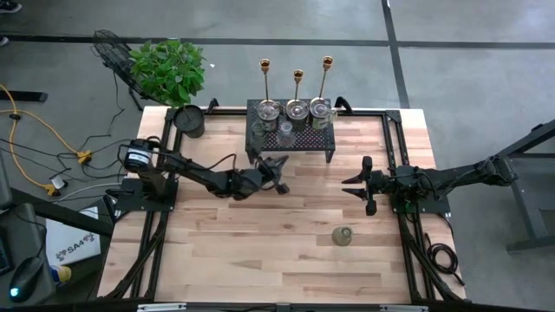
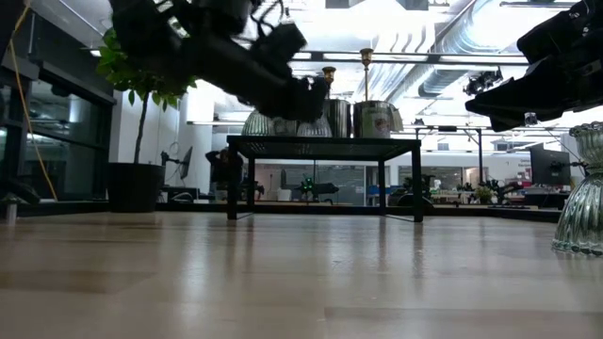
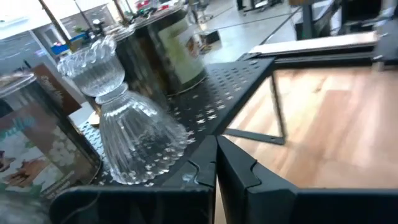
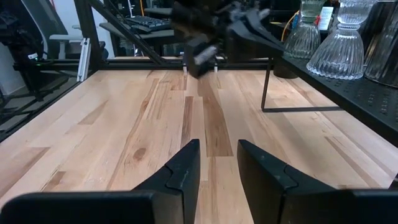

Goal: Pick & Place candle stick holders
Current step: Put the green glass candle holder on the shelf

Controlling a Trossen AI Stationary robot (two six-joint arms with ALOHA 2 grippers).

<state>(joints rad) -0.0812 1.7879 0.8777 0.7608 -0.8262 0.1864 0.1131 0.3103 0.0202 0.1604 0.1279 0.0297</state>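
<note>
I see the wooden table point(image 1: 260, 251) with the black mesh rack point(image 1: 295, 139) holding most candle stick holders point(image 1: 297, 108); my left gripper point(image 1: 279, 173) hovers empty, fingers closed, beside it; right gripper point(image 1: 364, 185) waits, narrowly parted; next I'd fetch the lone glass cup point(image 1: 343, 236).

Wooden table point(image 1: 260, 251) with black rack point(image 1: 293, 130), pot point(image 1: 189, 120), glass cup point(image 1: 343, 236).

From the high view you look straight down on the whole table point(image 1: 286, 225); the low view sits at tabletop level, facing across it into the room. Your left wrist view looks closely at the black mesh rack point(image 3: 230, 87), which all four views share.
</note>
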